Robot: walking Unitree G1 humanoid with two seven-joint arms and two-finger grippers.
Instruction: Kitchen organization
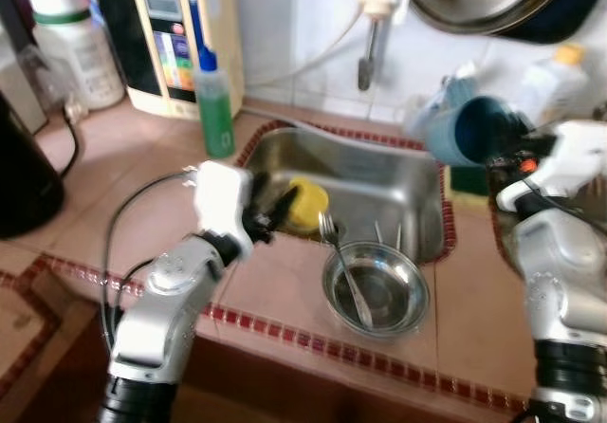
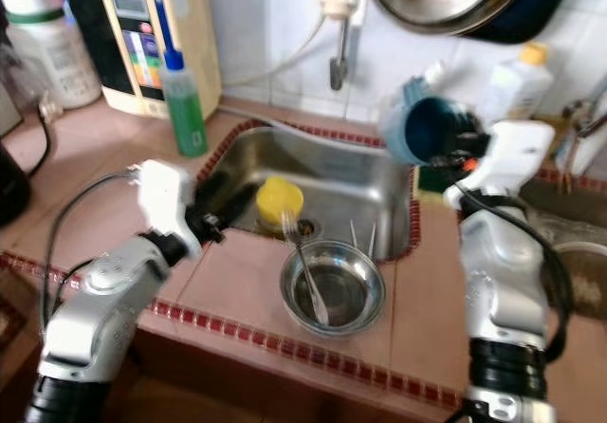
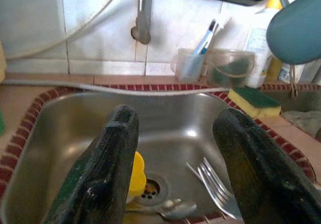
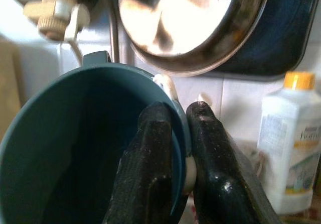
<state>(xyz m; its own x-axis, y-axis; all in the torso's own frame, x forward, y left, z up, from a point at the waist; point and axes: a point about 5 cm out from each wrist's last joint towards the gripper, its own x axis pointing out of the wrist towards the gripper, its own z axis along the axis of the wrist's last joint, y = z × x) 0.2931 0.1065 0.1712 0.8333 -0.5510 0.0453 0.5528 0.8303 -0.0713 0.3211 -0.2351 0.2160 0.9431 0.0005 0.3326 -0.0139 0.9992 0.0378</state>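
One round teal plastic mug (image 4: 85, 148) pinched by right hand (image 4: 178, 133).

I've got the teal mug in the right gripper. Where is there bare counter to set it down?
The right gripper pinches the teal plastic mug by its rim. Bare tile lies right of the steel bowl, toward the right arm, and left of the sink, before the green bottle. The sink is crowded: yellow cup, forks. The back ledge is cluttered.
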